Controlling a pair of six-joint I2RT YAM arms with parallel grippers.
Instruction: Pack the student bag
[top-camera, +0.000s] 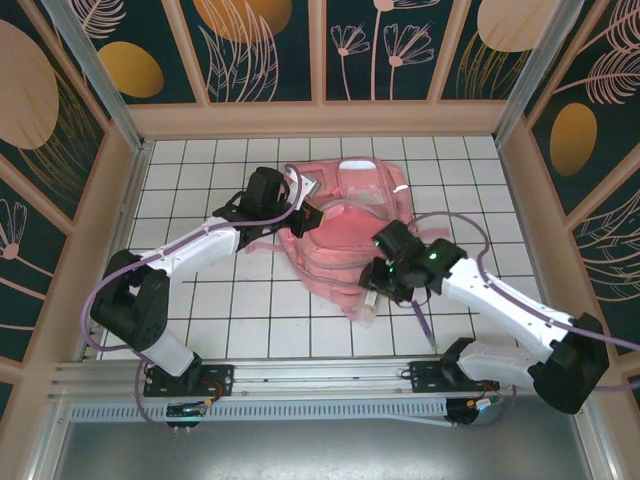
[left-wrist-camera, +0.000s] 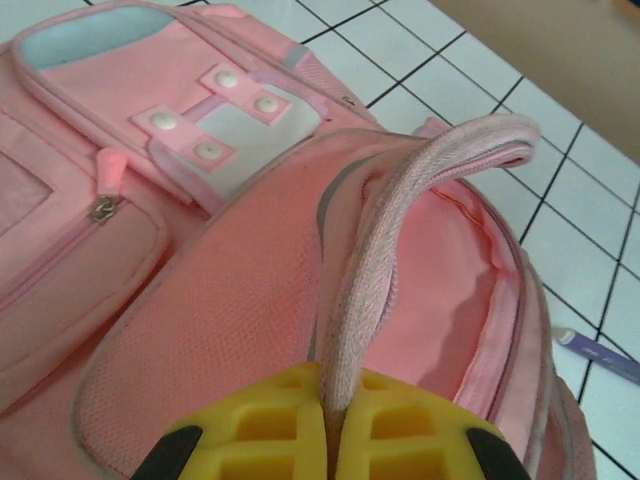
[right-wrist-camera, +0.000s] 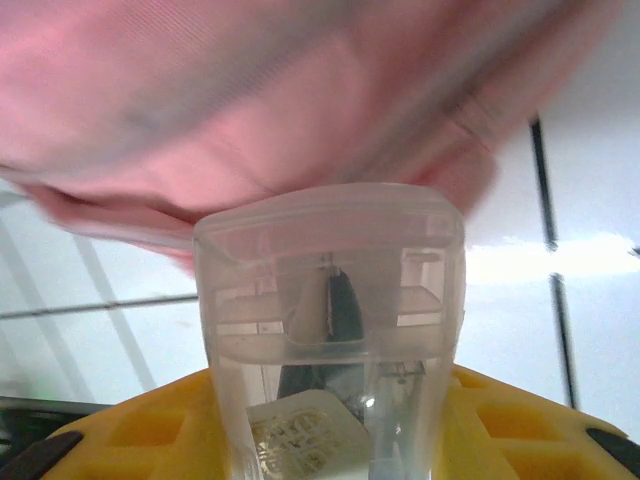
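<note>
From above, the student bag (top-camera: 350, 215) lies crumpled on the tabletop (top-camera: 220, 320) near its middle. The left tool (top-camera: 303, 218) is at the bag's left side and the right tool (top-camera: 375, 292) at its near corner, fingertips mostly hidden under the wrists. In the left wrist view, the left tool is pressed together on a pink strap (left-wrist-camera: 370, 270) arching off the bag, and a purple pen (left-wrist-camera: 598, 353) is cropped by the right frame edge. In the right wrist view, the right tool seems clamped on a clear container (right-wrist-camera: 330, 300) whose contents are hard to make out, the bag a pink blur just above.
</note>
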